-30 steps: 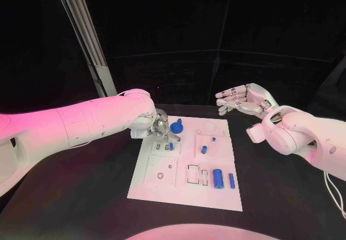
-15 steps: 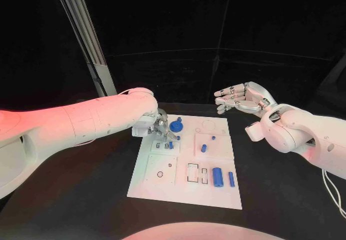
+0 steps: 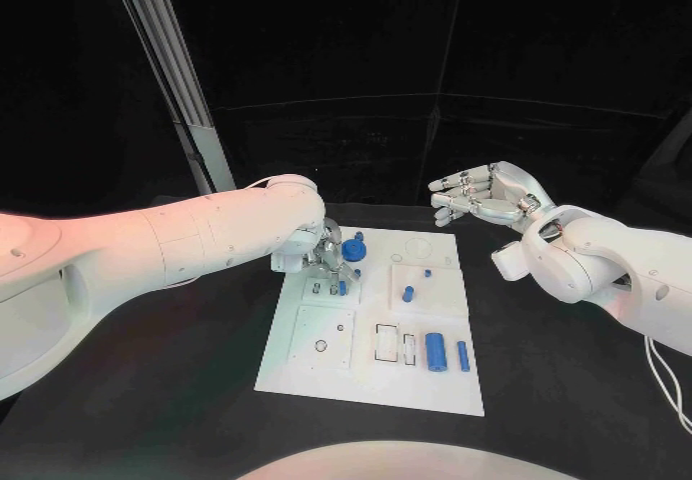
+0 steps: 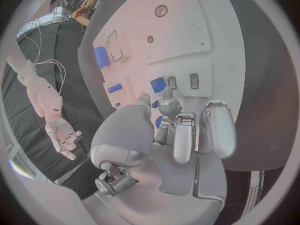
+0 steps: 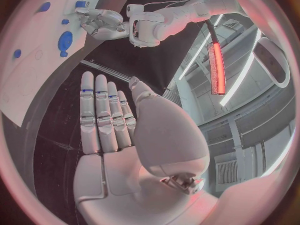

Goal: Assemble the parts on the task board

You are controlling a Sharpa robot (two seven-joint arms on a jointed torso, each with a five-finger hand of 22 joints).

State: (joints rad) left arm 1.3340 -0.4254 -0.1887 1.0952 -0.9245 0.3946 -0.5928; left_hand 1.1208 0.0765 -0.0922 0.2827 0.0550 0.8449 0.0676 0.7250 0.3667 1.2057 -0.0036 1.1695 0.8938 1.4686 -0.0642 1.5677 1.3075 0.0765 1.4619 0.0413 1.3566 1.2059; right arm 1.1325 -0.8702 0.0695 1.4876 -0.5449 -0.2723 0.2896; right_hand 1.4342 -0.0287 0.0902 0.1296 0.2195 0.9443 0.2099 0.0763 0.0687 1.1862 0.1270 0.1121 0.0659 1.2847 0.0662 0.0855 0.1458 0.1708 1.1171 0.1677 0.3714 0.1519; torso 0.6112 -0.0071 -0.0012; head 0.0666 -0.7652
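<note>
The white task board [image 3: 378, 375] lies in the middle of the black table. My left hand [image 3: 320, 252] is low over its far left part. Thumb and fingers are close to a small blue block, which shows as blue between the fingertips [image 4: 167, 96] in the left wrist view. A blue cylinder [image 3: 436, 350] and a thinner blue pin [image 3: 463, 356] lie at the board's near right, and a small blue peg [image 3: 408, 295] sits mid-board. My right hand [image 3: 483, 197] hangs in the air beyond the board's far right corner, fingers spread [image 5: 103, 112], holding nothing.
A small blue block [image 4: 157, 84] sits by two narrow slots just past my left fingertips. The board [image 5: 25, 65] carries several empty recesses. A slanted metal post [image 3: 180, 90] rises behind the table at the left. Black table surrounds the board on all sides.
My left hand has edged slightly to the right. The right hand has stayed raised and spread.
</note>
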